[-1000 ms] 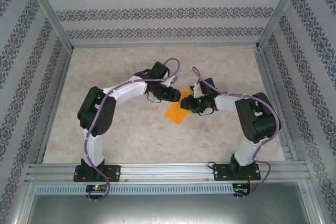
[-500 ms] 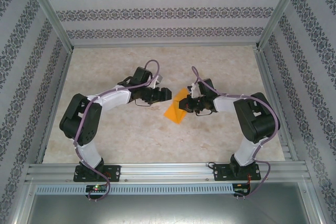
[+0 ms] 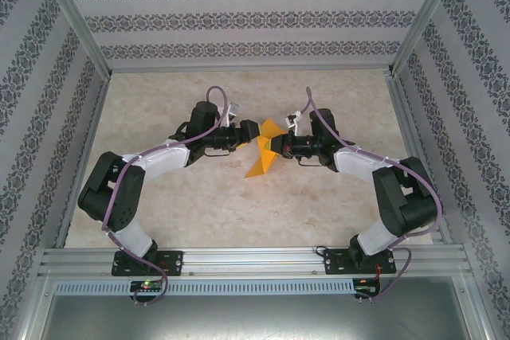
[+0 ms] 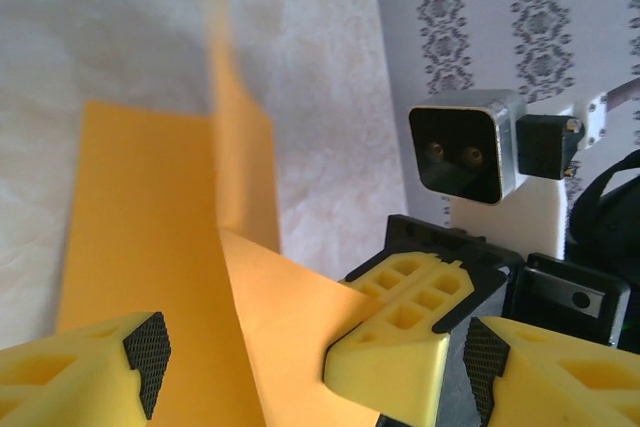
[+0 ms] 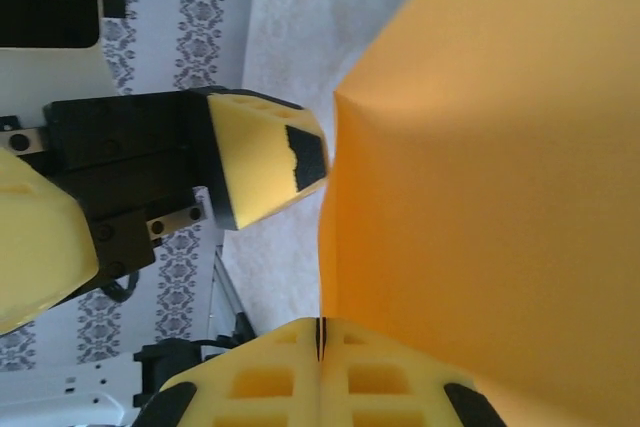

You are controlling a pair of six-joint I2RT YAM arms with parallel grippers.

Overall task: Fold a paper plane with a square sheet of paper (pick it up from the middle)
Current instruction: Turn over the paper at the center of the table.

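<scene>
Arms (image 3: 159,155) angled inward, right gripper (image 3: 274,146) pinching paper (image 3: 259,166), left gripper (image 3: 254,133) perhaps straddling it

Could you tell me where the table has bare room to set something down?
Bare table runs along the back wall beyond both arms, and another patch lies by the front rail between the arm bases. The middle is crowded: the left end effector and right end effector meet at the square sheet of paper.
</scene>
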